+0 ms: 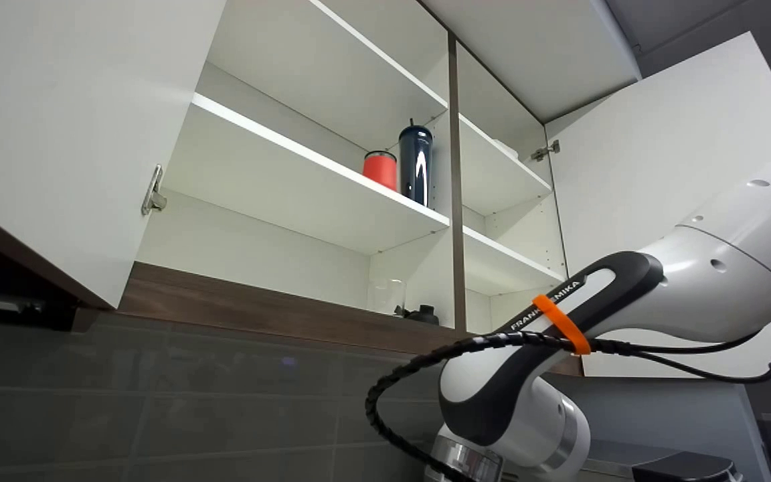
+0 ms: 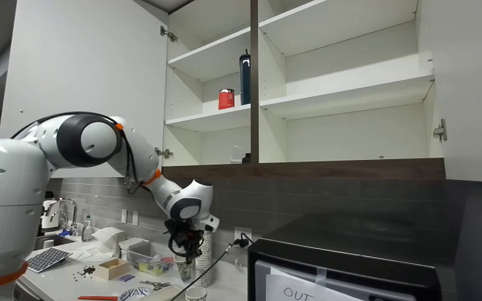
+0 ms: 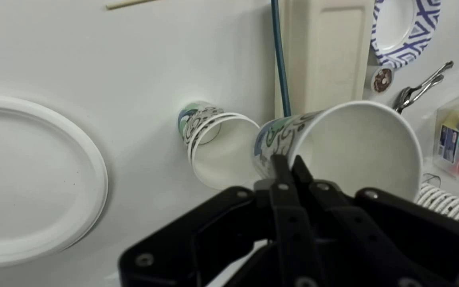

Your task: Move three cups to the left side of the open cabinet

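Wrist view: black gripper (image 3: 292, 160), jaws clamped on a swirl-printed white paper cup (image 3: 359, 149); matching nested paper cups (image 3: 223, 153) on white counter (image 3: 146, 75). We see none in the open white cabinet (image 1: 258, 231); one grasped, placing likely remains.

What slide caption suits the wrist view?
Gripper pinching a patterned cup by one side, nested cups and a white plate nearby.

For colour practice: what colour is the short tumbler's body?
Red; the short tumbler shows best in an exterior view.
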`<move>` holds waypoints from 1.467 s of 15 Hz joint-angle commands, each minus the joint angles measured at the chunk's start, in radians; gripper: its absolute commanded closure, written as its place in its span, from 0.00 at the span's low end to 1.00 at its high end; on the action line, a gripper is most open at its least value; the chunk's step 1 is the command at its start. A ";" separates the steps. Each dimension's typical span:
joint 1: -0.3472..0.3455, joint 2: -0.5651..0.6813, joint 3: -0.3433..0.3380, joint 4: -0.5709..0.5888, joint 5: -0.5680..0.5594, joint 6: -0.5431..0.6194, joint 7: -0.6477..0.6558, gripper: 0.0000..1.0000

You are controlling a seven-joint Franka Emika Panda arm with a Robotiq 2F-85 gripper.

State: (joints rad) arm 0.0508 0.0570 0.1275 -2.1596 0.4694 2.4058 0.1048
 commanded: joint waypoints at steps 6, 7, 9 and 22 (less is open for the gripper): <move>0.019 0.126 -0.042 0.101 -0.138 -0.009 0.217 0.99; 0.020 0.140 -0.044 0.112 -0.149 -0.015 0.233 0.99; 0.023 0.168 -0.047 0.133 -0.166 -0.026 0.259 0.99; 0.059 0.329 -0.067 0.209 -0.199 -0.056 0.377 0.00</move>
State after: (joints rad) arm 0.0850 0.3254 0.0798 -1.9738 0.2880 2.3420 0.4408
